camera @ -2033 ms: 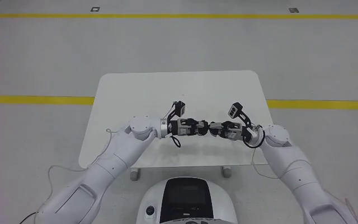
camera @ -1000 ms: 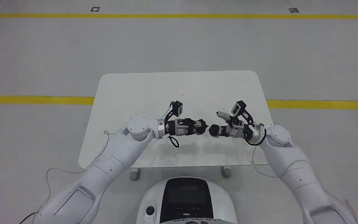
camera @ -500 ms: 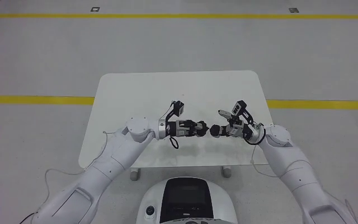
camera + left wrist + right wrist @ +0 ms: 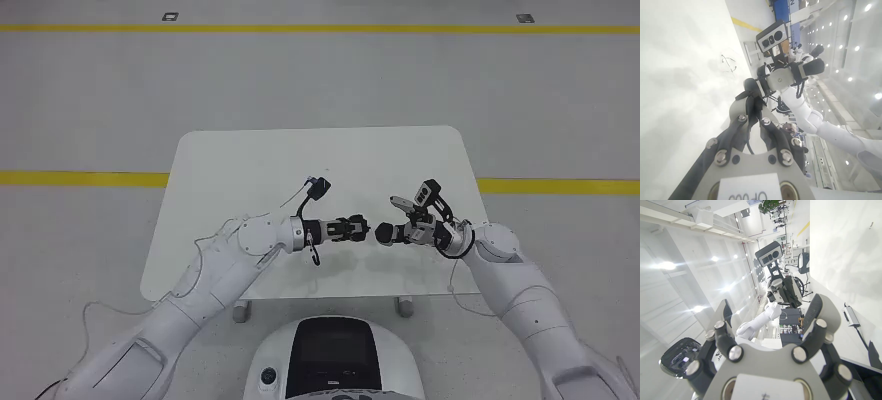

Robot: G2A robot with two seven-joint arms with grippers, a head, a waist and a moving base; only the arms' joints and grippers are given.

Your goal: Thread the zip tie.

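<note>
**Object under task:** a thin black plastic zip tie (image 4: 748, 98).

**Location:** it is pinched between the fingers of the left pincer (image 4: 751, 110). It is held in the air above the near part of the white rectangular surface (image 4: 250, 170) and does not touch it. A short end of the strap projects past the fingertips toward the right pincer (image 4: 782, 76). How much strap runs back behind the fingers cannot be determined, nor which end carries the head.

**Left pincer** (image 4: 361, 229): clenched on the strap.

**Right pincer** (image 4: 770, 308): released, jaws spread wide, nothing between them. In the left wrist view, one of its padded fingers (image 4: 751, 86) sits just beside the projecting end; contact cannot be confirmed. In the top view the two pincers face each other tip to tip, with the right pincer (image 4: 384, 233) just beside the left.

**Handling assessment:**
- The strap is judged very light, flexible along its length, and smooth.
- It will likely bend or whip if held far from the working end, and may slide in a loose pinch.
- Recommended hold: flat faces between the pads, close behind the end to be fed, leaving only a short free length.
- A second hold belongs at the head, so that its slot stays steady and unobstructed.

**Status:** threading is judged not yet done.
</note>
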